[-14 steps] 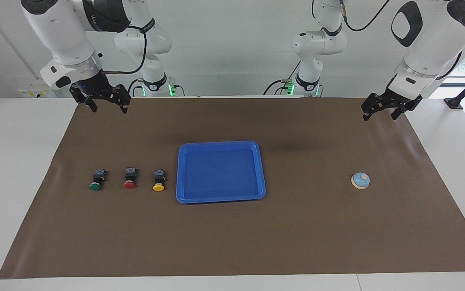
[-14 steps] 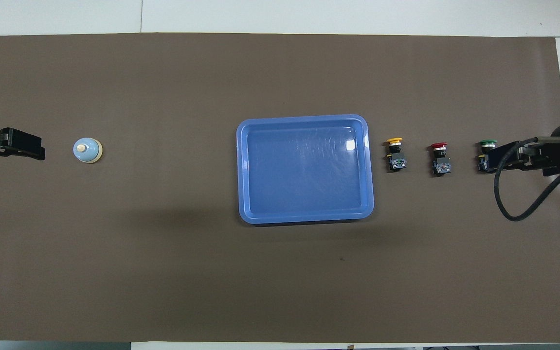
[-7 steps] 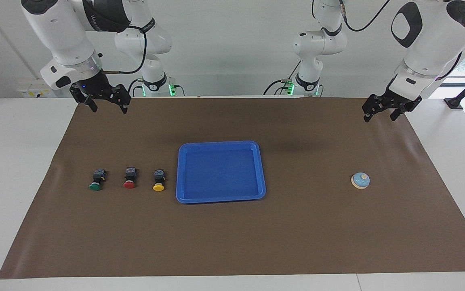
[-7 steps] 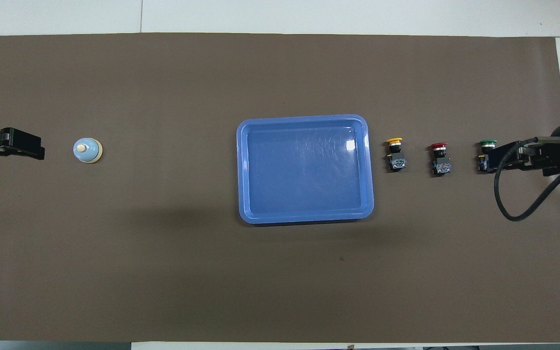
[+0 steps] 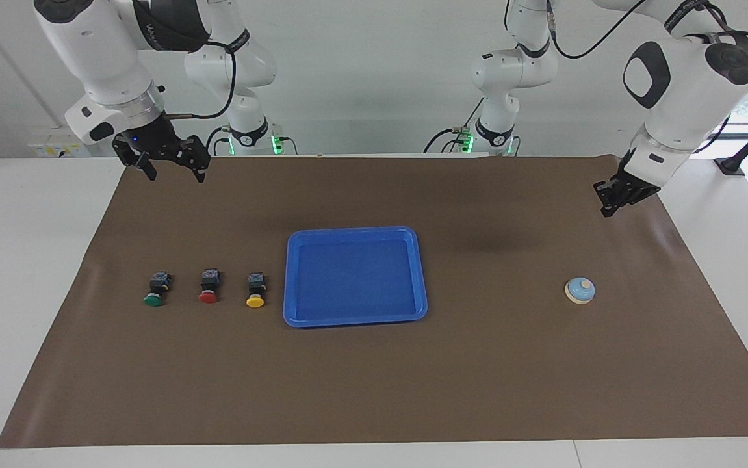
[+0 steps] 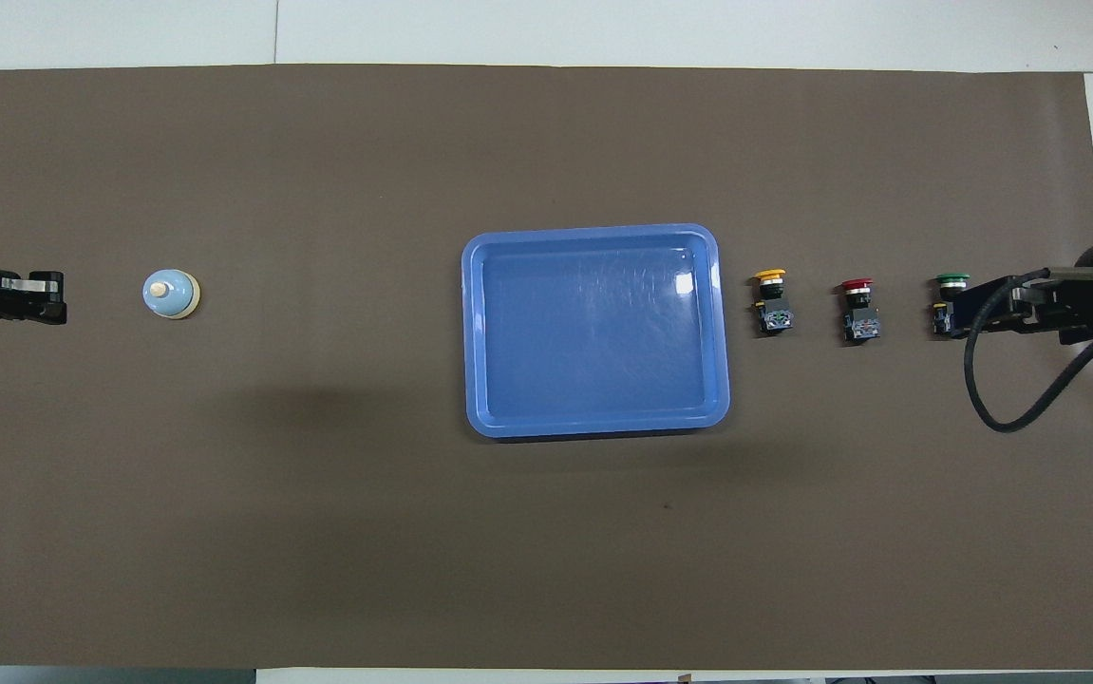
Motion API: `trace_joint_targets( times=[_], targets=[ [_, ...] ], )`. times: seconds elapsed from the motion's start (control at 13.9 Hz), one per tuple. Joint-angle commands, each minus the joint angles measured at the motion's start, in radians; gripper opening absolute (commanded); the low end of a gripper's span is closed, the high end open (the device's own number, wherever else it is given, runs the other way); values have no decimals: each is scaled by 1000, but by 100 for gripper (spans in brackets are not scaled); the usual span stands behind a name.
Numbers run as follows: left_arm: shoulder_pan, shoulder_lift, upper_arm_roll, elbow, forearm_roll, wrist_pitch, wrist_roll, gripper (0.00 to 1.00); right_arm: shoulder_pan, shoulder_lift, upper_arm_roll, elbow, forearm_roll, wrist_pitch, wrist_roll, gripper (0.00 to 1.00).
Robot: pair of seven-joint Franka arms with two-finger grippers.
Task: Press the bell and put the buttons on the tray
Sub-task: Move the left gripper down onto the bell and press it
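Closing its fingers on nothing over the last second, the left gripper [image 5: 609, 207] has dipped lower above the brown mat [image 5: 510, 370] at its own end of the table, which looks like readying a closed tip to press the small light-blue dome bell with its cream knob [image 5: 580, 290]. That bell sits untouched on the mat, apart from the gripper. The right gripper [image 5: 169, 168] waits wide open, with the green, red and yellow-capped black push buttons [image 5: 208, 286] in a row beside the empty shallow blue plastic tray [image 5: 355, 235].

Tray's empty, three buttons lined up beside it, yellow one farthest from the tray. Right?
Not quite. The yellow button is the one closest to the tray; the green button is farthest, with the red button between. The overhead view shows it.
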Motion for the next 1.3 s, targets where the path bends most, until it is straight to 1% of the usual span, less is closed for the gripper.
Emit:
trace_joint_targets(
  times=[0.0,0.14,0.36,0.5,0.79,0.94,1.22],
  targets=[
    [15,30,-5,-64,-3,107,52,0,-14,-4,10,7,-10,-17,2,100],
    [20,87,-5,-66,-3,168,64,0,-14,-4,10,7,-10,-17,2,100],
    [21,145,-3,-67,-3,266,85,0,-14,-4,12,7,-10,-17,2,100],
    [23,182,-3,-66,-1,310,87,0,-14,-4,12,7,-10,-17,2,100],
    [24,244,-3,-67,-1,420,85,0,-14,-4,12,7,-10,-16,2,100],
    [38,274,-3,-69,0,443,85,0,-14,-4,12,7,-10,-17,2,100],
    [38,316,-3,-118,0,521,87,0,-14,-4,12,7,-10,-16,2,100]
  ],
)
